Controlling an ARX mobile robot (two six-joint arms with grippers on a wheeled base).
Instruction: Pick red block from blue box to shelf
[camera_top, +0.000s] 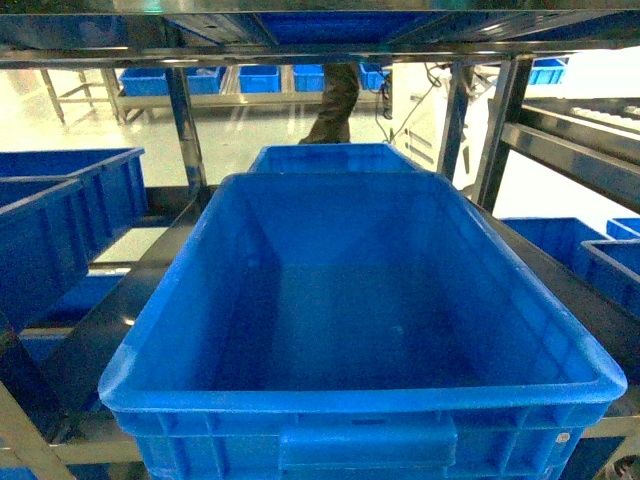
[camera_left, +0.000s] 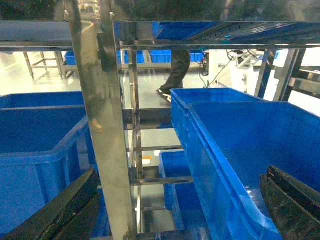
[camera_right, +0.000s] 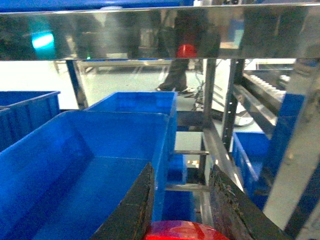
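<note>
The red block (camera_right: 179, 230) sits pinched between the two dark fingers (camera_right: 131, 207) of the right gripper (camera_right: 179, 220), only its glossy top showing at the bottom edge of the right wrist view. A red reflection of it shows in the shiny underside of the shelf (camera_right: 150, 30) tier just above. Below and to the left of the gripper lies a large royal-blue ribbed crate (camera_right: 75, 165), with a second blue crate (camera_right: 137, 102) standing just beyond it on the far side.

In the head view the large crate (camera_top: 360, 400) fills the near middle, resting on a shelf tier, with more blue crates (camera_top: 60, 220) to the left and right. Neither arm appears there.

The left gripper (camera_left: 180, 210) has its fingers (camera_left: 65, 210) spread wide with nothing between them. A perforated steel upright (camera_left: 100, 125) rises directly in front of it, the big crate's wall just right of that post. A person's legs (camera_top: 335, 100) stand on the far floor. The turquoise box is probably out of frame.
</note>
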